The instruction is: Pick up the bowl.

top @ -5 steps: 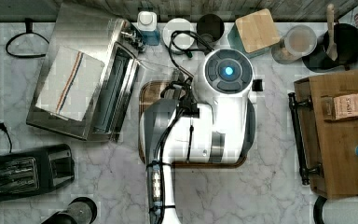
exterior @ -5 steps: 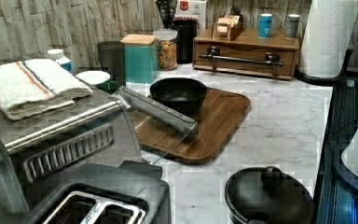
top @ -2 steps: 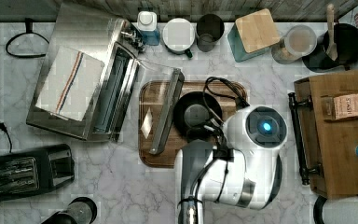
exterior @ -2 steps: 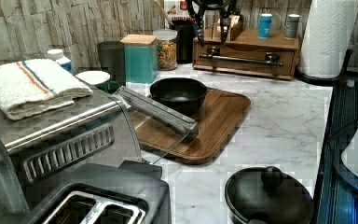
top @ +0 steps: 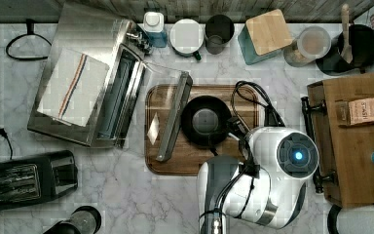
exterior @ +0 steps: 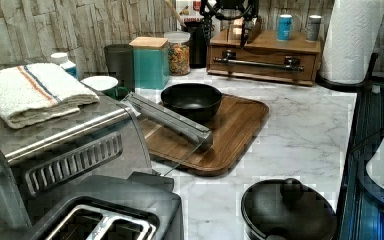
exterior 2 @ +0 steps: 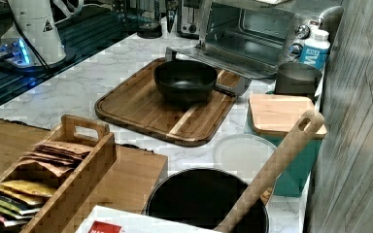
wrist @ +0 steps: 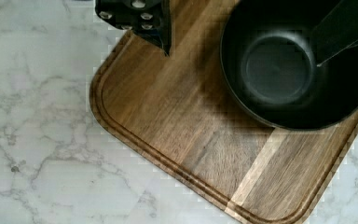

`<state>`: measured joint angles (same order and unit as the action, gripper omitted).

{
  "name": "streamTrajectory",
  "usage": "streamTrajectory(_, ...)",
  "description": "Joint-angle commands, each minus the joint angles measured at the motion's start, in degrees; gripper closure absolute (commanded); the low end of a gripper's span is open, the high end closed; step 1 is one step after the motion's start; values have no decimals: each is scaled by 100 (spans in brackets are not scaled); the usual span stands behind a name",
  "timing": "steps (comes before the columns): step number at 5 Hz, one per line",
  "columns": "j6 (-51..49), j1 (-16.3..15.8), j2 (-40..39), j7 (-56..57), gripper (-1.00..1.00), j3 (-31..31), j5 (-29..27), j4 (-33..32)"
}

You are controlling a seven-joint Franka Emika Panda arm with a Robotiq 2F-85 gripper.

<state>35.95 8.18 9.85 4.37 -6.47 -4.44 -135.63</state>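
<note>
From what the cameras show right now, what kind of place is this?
Most likely a kitchen counter: a toaster oven with its door open, a slot toaster, and a black bowl on a wooden cutting board, all on marble-patterned worktop.

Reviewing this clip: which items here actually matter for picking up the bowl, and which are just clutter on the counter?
Part of the job:
- bowl, empty, on the wooden board
- end effector, above the board by the bowl

Just lying about:
- toaster oven, door open
- toaster
- teal canister
- grey cup
- paper towel roll
</note>
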Motion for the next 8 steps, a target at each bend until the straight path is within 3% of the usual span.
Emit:
streamTrajectory(1, 792, -225, -180, 633, -100, 84, -568, -787)
streamTrajectory(3, 1314, -322, -656, 1013, -100, 62, -715, -793)
streamTrajectory(5, 1825, -269, -863, 288, -100, 28, -379, -899)
streamTrajectory(6, 2265, -278, -906, 417, -100, 66, -639, -968)
streamTrajectory(7, 2382, -334, -1275, 992, -100, 141, -1310, -744)
streamTrajectory(8, 2413, -370, -1493, 1172, -100, 204, -1516, -585)
